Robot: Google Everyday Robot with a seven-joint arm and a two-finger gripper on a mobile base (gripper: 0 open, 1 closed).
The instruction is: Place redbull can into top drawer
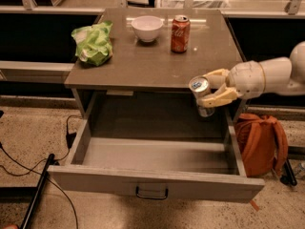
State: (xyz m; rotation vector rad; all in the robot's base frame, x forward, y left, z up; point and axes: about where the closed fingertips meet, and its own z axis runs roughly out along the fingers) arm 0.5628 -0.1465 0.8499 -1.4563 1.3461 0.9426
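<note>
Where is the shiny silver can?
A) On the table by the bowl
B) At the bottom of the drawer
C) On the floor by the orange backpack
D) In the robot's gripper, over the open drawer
D: the gripper holds the redbull can at the table's front right edge, above the open top drawer.
</note>
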